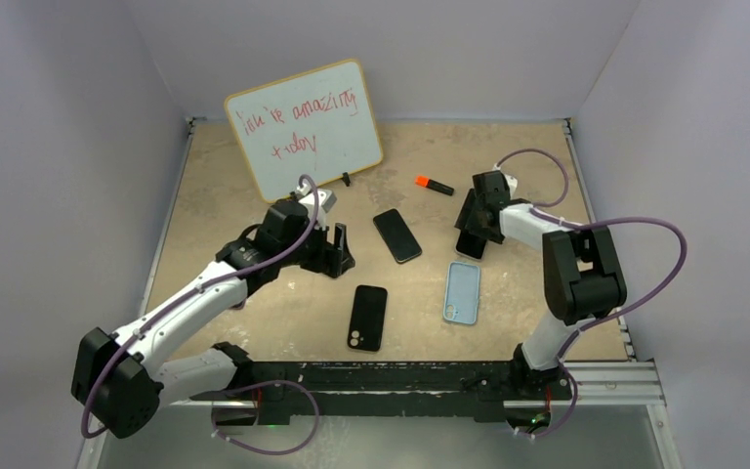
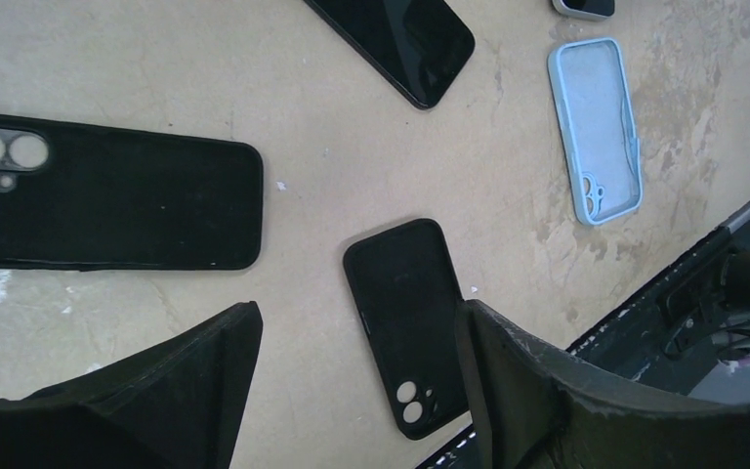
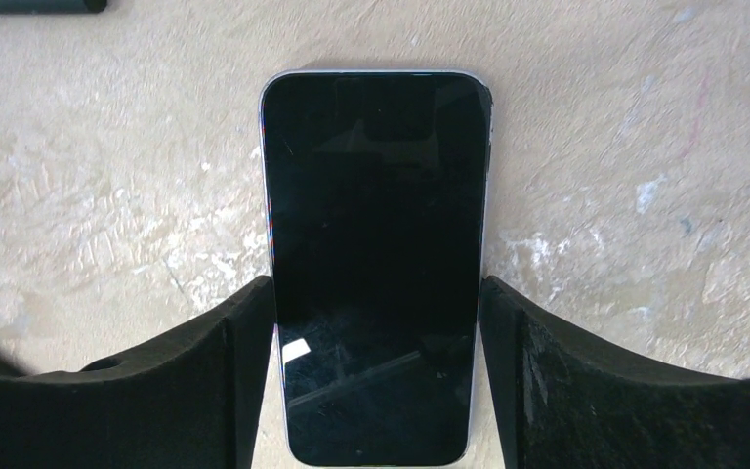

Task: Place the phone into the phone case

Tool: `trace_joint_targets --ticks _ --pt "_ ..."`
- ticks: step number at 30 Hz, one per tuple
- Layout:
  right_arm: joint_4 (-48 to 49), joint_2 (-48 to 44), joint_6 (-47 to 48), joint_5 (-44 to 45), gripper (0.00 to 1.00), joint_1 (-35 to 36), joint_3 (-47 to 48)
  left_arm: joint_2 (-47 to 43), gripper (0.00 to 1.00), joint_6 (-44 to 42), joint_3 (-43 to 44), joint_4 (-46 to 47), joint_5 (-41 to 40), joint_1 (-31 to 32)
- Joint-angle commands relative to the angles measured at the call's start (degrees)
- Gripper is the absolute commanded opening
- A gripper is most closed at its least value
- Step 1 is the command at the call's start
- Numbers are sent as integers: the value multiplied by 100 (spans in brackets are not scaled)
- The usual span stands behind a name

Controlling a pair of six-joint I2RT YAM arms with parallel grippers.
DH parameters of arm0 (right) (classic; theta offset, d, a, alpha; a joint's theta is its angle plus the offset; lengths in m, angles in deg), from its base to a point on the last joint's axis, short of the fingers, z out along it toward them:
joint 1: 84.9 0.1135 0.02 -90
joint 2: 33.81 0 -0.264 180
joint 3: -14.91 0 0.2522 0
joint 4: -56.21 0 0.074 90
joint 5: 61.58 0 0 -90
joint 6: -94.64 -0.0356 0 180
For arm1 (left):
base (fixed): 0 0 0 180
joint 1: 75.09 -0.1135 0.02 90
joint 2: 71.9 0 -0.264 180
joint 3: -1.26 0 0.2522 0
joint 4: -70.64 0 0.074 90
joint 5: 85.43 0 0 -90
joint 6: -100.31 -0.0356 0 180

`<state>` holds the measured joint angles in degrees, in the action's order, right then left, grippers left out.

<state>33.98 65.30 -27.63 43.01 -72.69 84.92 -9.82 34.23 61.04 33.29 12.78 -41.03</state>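
Observation:
A black-screened phone point(image 3: 376, 195) with a pale rim lies flat on the table, and my right gripper point(image 3: 378, 293) is shut on it, a finger pressed to each long side. From above, that phone point(image 1: 469, 252) shows just below the right gripper point(image 1: 472, 233). A light blue phone case point(image 1: 462, 291) lies open side up near it. My left gripper point(image 2: 356, 313) hangs open above the table with nothing between its fingers. A small black case point(image 2: 400, 313) lies beyond them, partly behind the right finger point(image 2: 508, 371). A larger black case point(image 2: 107, 195) lies to the left.
A second dark phone point(image 1: 396, 234) lies at the table's middle. An orange marker point(image 1: 435, 184) and a propped whiteboard point(image 1: 305, 127) stand at the back. The small black case point(image 1: 367, 317) rests near the front rail point(image 1: 391, 373). Grey walls close in three sides.

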Motion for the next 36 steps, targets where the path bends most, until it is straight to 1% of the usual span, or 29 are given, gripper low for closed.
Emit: trace_joint_targets --ticks 1,3,6,11,16,19,24,29,36 --pt "-567 -173 -59 -544 59 27 -229 208 74 441 -72 595 451 62" --pt "-656 -266 -54 -439 58 32 -220 332 73 536 -97 782 538 139" --pt "-872 -372 -104 -511 57 32 -234 585 71 715 -52 1018 601 317" --pt "-1050 -622 -235 -113 56 27 -308 1077 69 1040 -5 1641 551 741" --pt "-1125 -741 -397 226 57 0 -285 1914 67 1245 -5 2596 558 1120" --pt "-1183 -644 -442 295 56 -15 -131 2289 66 1372 205 3037 379 1442" --pt "-1327 -492 -611 350 55 -95 58 2994 64 1287 884 3183 55 1945" --pt "-1234 -426 -683 247 54 -130 120 3569 63 1306 1190 3524 -287 2317" --pt "-1143 -384 -664 141 54 -332 115 4406 62 1313 1724 3575 -470 2685"
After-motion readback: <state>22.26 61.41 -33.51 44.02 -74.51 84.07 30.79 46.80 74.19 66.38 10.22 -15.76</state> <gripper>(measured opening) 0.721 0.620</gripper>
